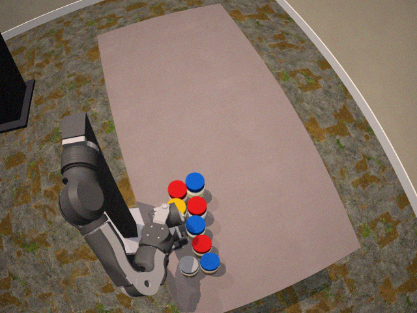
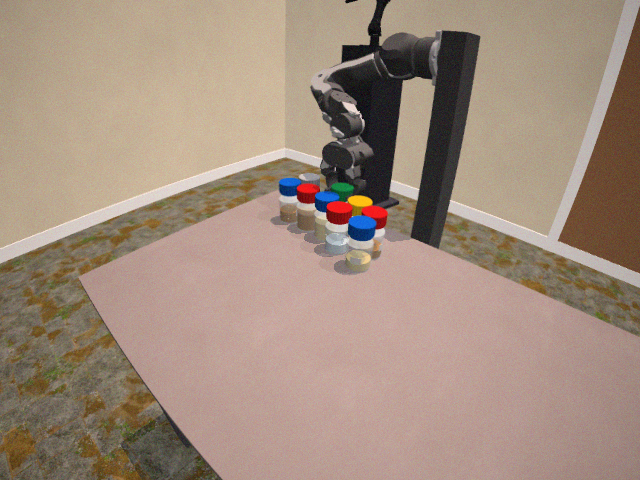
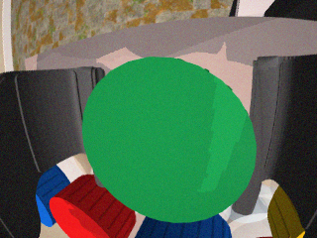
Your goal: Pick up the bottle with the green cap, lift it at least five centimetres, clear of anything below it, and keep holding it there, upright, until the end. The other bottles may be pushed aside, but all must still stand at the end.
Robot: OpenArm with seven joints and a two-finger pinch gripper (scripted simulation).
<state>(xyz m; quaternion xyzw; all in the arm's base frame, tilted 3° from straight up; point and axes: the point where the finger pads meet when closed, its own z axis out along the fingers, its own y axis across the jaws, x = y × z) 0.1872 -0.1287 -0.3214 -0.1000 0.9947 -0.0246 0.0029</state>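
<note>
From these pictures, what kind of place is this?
Probably a bare test room: plain beige walls, a mottled stone-like floor, and one pinkish table holding only capped bottles, with an arm on a dark post.

Green-capped bottle (image 2: 342, 190) is standing upright at the cluster's rear edge, its round cap (image 3: 169, 139) sitting between the gripper's closed fingers

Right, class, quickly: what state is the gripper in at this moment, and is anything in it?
Gripper: closed on the green-capped bottle, one finger on each side of it.
</note>
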